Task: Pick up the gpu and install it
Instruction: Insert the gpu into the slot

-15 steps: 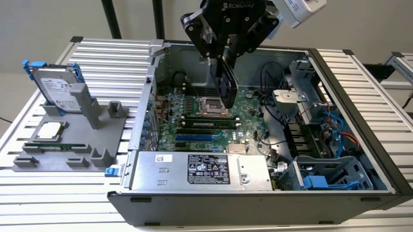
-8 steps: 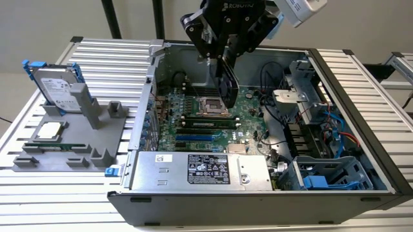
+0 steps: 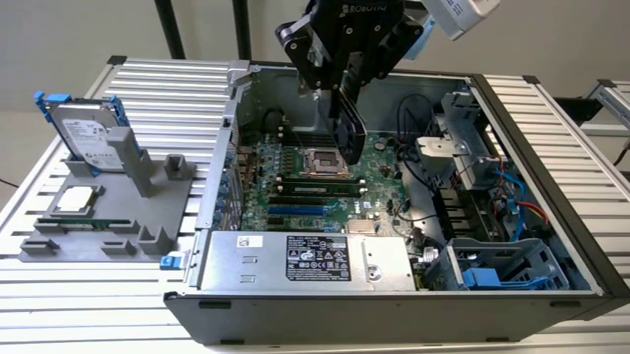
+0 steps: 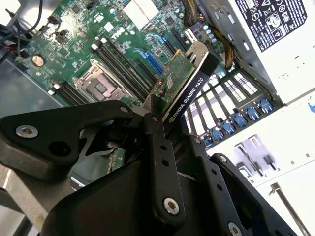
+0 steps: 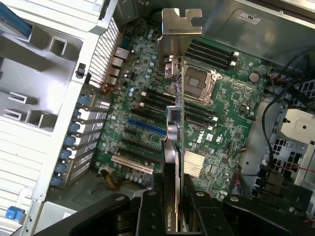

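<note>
Open case below, gpu edge-down in pincer above motherboard

Light: bright and even, cast from above.
Glare: power supply is washed white.
Shadow: case interior is softly shaded.

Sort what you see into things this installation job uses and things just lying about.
In use: gripper, holding the gpu above the motherboard in the open computer case.
Lying about: hard drive, processor chip and memory stick on the grey holder.
</note>
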You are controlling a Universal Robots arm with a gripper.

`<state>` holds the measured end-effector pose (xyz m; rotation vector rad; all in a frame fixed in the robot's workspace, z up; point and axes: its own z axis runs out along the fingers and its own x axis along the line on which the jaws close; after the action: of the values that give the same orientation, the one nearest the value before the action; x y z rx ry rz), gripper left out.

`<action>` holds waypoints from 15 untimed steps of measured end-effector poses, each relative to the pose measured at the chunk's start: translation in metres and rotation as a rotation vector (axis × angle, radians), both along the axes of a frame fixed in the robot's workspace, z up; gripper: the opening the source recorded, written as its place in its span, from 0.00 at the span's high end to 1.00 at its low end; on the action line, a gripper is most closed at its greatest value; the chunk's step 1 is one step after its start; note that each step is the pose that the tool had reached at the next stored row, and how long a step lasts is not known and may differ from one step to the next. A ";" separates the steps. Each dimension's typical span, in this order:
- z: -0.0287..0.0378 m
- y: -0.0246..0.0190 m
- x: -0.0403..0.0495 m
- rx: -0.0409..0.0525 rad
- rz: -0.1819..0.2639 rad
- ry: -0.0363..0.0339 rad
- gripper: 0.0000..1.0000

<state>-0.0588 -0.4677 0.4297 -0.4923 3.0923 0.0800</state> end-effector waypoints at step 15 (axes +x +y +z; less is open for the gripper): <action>0.0002 0.0000 0.0000 0.0000 0.082 0.0000 1.00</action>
<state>-0.0588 -0.4677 0.4299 -0.6195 3.0715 0.0805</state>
